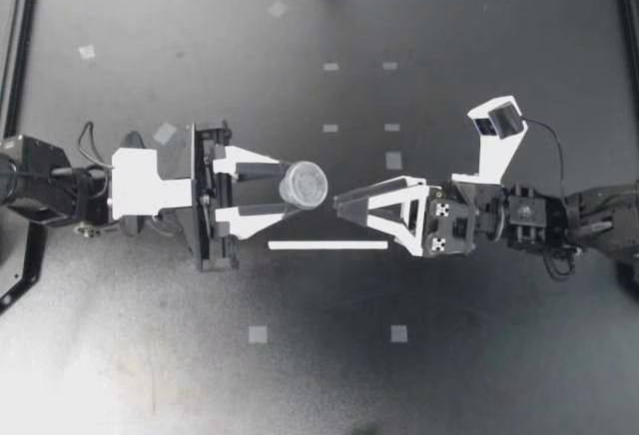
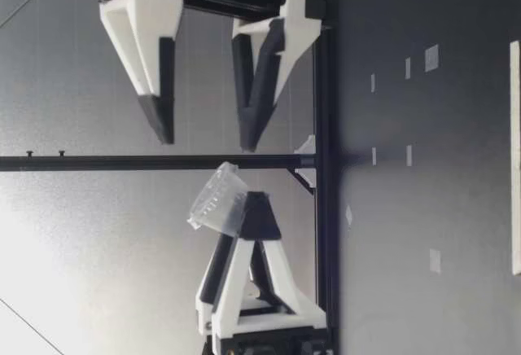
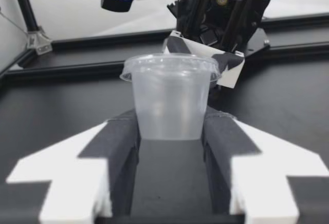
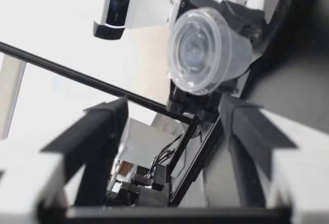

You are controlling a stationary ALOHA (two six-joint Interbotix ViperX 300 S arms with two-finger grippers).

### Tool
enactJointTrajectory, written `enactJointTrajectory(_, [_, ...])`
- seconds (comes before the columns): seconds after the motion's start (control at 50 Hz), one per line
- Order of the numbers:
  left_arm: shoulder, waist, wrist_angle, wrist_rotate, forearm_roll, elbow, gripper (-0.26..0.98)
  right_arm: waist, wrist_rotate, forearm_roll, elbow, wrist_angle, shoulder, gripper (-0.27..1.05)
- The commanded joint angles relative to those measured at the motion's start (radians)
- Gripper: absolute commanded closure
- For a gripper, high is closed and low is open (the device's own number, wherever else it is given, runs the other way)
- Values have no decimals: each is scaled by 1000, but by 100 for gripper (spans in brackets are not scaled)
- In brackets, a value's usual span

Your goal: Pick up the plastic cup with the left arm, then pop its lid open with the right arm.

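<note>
left claw (image 1: 290,188) clenched on clear cup (image 1: 305,185), held above counter (image 1: 499,375) | right claw (image 1: 341,206) spread, just beside | risk: the thin, tilted cup may slip or get knocked

My right gripper (image 1: 338,206) blocks the way just ahead of the cup (image 1: 303,186); the table (image 1: 319,375) around seems open.

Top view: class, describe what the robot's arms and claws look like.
The left arm and right arm are black, jointed, with black cables at the wrists. The left claw and right claw have white fingers tapering to black tips; the right's show triangular openings. A white bracket carries the right arm's black camera.
</note>
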Motion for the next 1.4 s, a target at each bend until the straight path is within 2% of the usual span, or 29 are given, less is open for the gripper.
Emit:
enactJointTrajectory(0.0, [-21,0,-5,0,-2,-5,43,-14,-2,-3,-29,5,-2,7])
enactJointTrajectory(0.1, [-21,0,-5,2,-2,-5,43,-31,2,-34,-60,5,15,7])
enactJointTrajectory(0.24, [-21,0,-5,2,-2,-3,43,-64,31,-140,-104,0,8,7])
enactJointTrajectory(0.38, [-21,0,-3,2,-2,0,43,-71,34,-224,-81,-120,-149,7])
enactJointTrajectory(0.58, [-18,0,-3,2,-2,-2,43,-71,-63,-218,-6,-126,-276,7])
enactJointTrajectory(1.1, [-12,0,-3,-8,-2,-8,43,-80,-89,-206,18,-107,-239,7])
enactJointTrajectory(1.38, [-12,0,-2,-8,-2,-5,43,-80,-209,-293,6,-89,-273,7])
